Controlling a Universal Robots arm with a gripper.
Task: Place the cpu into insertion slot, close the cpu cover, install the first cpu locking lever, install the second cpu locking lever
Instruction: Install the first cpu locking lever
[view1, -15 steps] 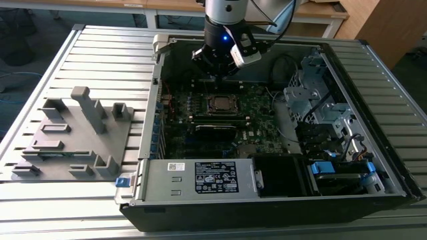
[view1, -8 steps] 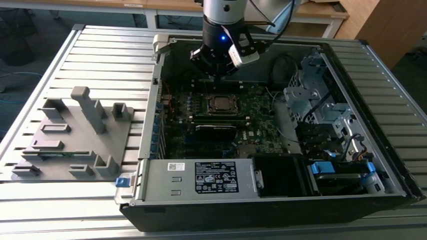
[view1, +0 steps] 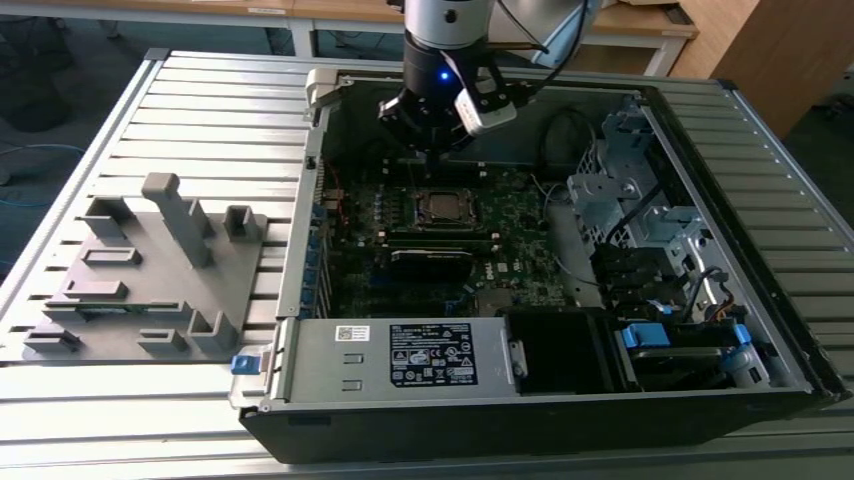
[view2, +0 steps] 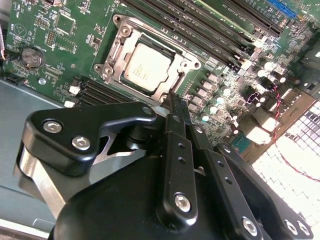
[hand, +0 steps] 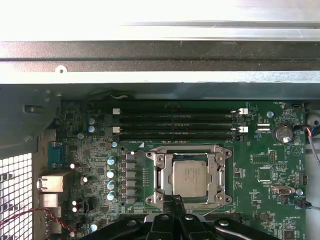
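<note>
Exterior view: computer case (view1: 534, 430) open on a slatted metal table (view1: 200, 100)
I see the gripper (view2: 170, 97), tips pressed together, at the edge of the cpu cover (hand: 159, 175), which lies flat around the cpu (hand: 190, 178)

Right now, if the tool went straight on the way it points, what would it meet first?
Probably the edge of the cpu cover beside the cpu, not the chip itself. The tool lines up with that edge in both wrist views; the gap between them is unclear.

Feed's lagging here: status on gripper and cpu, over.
Gripper shut, nothing seen in it, tips beside the cpu cover. Cpu seated, cover lying flat over it. Nothing seen in the way.
</note>
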